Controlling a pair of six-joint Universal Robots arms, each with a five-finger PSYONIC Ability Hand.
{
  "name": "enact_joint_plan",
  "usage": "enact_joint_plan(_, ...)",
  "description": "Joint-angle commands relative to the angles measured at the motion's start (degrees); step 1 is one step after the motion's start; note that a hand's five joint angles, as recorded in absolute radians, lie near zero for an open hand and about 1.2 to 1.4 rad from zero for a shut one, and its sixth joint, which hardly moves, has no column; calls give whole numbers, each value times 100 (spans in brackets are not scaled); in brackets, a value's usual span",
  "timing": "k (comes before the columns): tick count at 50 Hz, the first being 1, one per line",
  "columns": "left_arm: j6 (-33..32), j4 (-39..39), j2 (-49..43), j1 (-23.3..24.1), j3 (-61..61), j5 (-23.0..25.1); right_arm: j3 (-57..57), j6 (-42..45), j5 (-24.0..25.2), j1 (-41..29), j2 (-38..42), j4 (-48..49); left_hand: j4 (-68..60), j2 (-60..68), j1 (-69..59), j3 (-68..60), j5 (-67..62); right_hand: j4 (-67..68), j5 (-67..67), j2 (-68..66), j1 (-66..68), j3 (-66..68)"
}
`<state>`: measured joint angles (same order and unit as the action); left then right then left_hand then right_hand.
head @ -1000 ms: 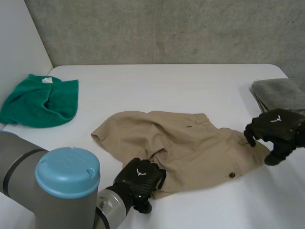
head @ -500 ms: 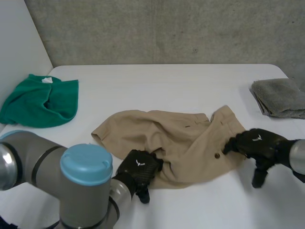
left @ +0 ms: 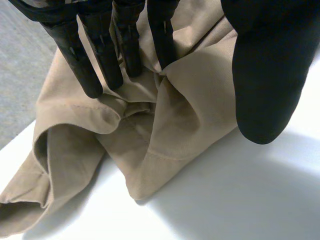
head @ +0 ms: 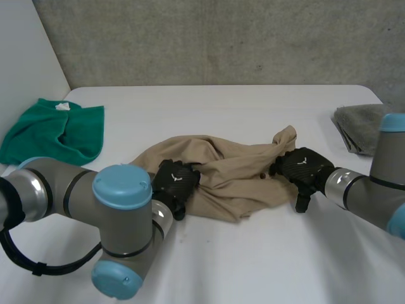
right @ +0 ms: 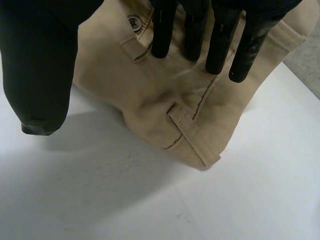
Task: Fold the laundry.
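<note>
Tan shorts [head: 235, 172] now a tighter heap

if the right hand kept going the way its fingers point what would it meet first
The shorts: the right hand has its fingertips on them; past the bunch, probably the left hand.

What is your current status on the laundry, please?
Left robot hand and right robot hand open, pressing on tan shorts. Shorts bunched, not folded. Green cloth, grey towel well clear.
</note>
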<state>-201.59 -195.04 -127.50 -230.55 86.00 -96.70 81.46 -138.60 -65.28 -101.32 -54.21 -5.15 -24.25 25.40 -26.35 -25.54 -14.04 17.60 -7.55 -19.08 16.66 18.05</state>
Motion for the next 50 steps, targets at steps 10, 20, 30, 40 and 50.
enact_joint_plan(10,-20,-421,-187,-69,-383,-15,-464,-184,-599,-274,333,630,-5575,5460,-5365,-5446,-5596,6240,-6245,-6092,6334,6195)
enact_joint_plan(20,67,-105,1691,-51,-409,11,-877,-299,-898,-257,-1160,24,-5575,5460,-5365,-5446,-5596,6240,-6245,-6092,6334,6195)
enact_joint_plan(30,103,343,3460,-139,-1349,29,-2562,-614,-898,-265,-2207,-995,-5575,5460,-5365,-5446,-5596,6240,-6245,-6092,6334,6195)
enact_joint_plan(40,103,361,3364,-429,-2061,55,-4138,-1020,-889,-248,-2094,-1532,-5575,5460,-5365,-5446,-5596,6240,-6245,-6092,6334,6195)
enact_joint_plan(50,103,264,1809,-886,-2342,143,-4850,-976,-1320,-643,-565,-1559,-5575,5460,-5365,-5446,-5596,6240,-6245,-6092,6334,6195)
